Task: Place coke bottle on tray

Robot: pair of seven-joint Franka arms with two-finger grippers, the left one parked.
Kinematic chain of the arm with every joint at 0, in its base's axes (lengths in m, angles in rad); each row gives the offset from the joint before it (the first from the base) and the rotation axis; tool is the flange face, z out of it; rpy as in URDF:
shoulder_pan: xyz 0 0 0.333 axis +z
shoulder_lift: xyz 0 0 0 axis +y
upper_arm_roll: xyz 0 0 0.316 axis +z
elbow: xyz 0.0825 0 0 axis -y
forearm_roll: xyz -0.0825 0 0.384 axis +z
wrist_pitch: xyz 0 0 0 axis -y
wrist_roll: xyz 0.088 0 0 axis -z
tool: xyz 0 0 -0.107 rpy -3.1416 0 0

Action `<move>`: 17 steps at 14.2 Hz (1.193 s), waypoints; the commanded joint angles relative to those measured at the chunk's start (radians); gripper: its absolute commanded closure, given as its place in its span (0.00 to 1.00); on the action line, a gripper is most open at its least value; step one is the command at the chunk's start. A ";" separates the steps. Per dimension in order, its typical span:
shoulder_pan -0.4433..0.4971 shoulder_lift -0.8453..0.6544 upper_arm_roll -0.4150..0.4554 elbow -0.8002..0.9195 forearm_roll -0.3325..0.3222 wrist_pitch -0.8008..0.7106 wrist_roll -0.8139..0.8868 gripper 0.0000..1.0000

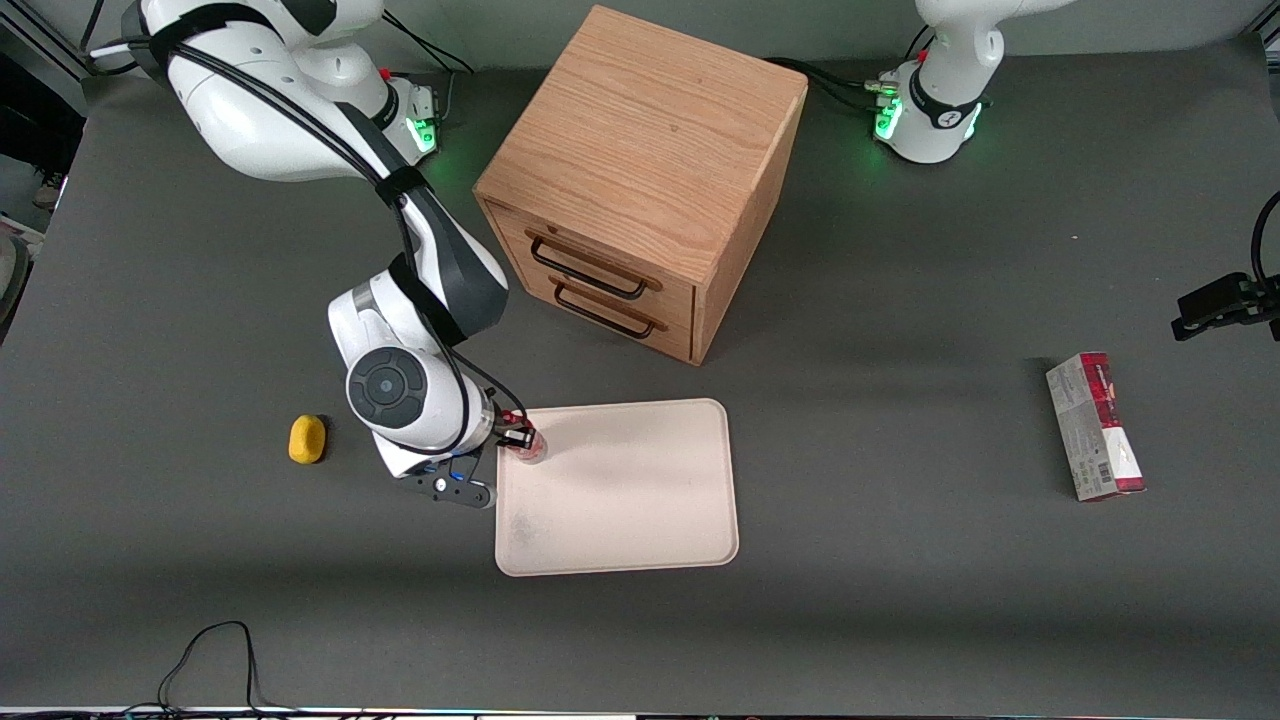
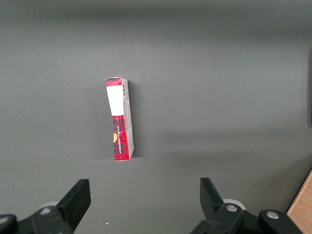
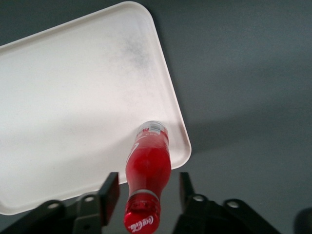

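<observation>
Nearest you in the front view, the table (image 1: 900,600) is a flat, matte dark-grey surface with a black cable looped at its near edge. On it lies the tray (image 1: 620,500), a smooth cream rectangle with rounded corners and a low raised rim; you can see a faint grey smudge on its floor near the seven o'clock corner.

Look to the tray's ten o'clock corner for the coke bottle (image 1: 530,447). It stands upright on the tray floor, just inside the rim. The right wrist view shows you its glossy red waisted body (image 3: 147,165), red cap with white script, and clear base planted on the tray (image 3: 73,97).

Your gripper (image 1: 520,437) hangs over that corner. Its black fingers (image 3: 110,192) are spread to either side of the bottle's neck, a thin gap showing on each side.

At nine o'clock from the tray sits a yellow oval lump (image 1: 307,439). Toward the parked arm's end lies a red-and-grey carton (image 1: 1095,427).

At twelve o'clock, farthest from you, stands a grained oak cabinet (image 1: 640,180) with two dark wire-handled drawers.
</observation>
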 commanded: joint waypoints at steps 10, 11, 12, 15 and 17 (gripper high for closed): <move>-0.119 -0.304 -0.006 -0.234 0.081 -0.099 -0.252 0.00; -0.149 -0.370 -0.011 -0.295 0.098 -0.101 -0.322 0.00; -0.186 -0.429 -0.011 -0.341 0.100 -0.121 -0.390 0.00; -0.242 -0.558 -0.066 -0.406 0.118 -0.226 -0.615 0.00; -0.217 -0.647 -0.181 -0.467 0.143 -0.239 -0.756 0.00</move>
